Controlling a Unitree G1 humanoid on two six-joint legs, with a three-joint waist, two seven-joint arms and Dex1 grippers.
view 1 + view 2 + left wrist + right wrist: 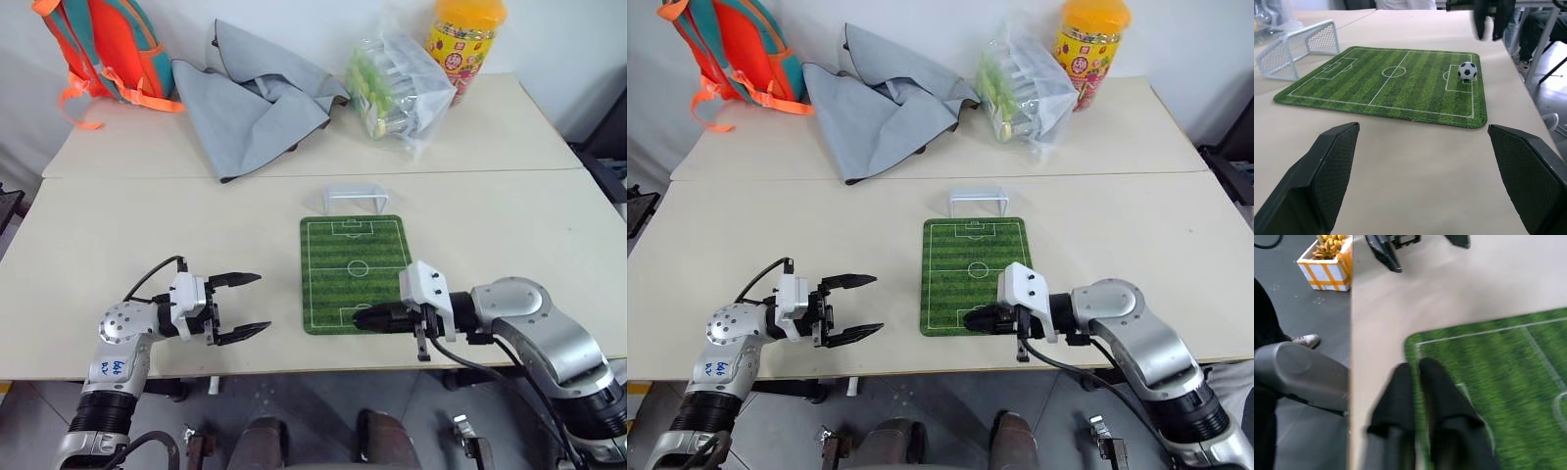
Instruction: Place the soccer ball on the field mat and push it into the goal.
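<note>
**Ball on the mat, push into the goal still to do**

The soccer ball (1467, 70) sits on the field mat (353, 269), inside the penalty box at the mat's near end, the end farthest from the goal (356, 196). The goal stands on the counter (147, 235) just beyond the mat's far edge, its mouth facing the pitch.

The right gripper (361, 318) hovers over that near end with its fingers pressed together and nothing between them, so the placing part looks done. The left gripper (250, 305) waits beside the mat's left edge, fingers spread wide and empty, pointing toward the pitch.

The step in hand, as I judge it, is the push. To do it well:

- Keep the right gripper's fingers together so they act as one blunt pusher.
- Bring the tip low behind the ball, on the side away from the goal, before touching it.
- Line up ball centre, centre circle and goal mouth; an off-centre contact would likely send so small a ball sideways.
- Push gently and steadily along the mat's long axis; a sharp tap may roll it off the mat or past a post.
- Leave the left gripper clear of the lane.
</note>
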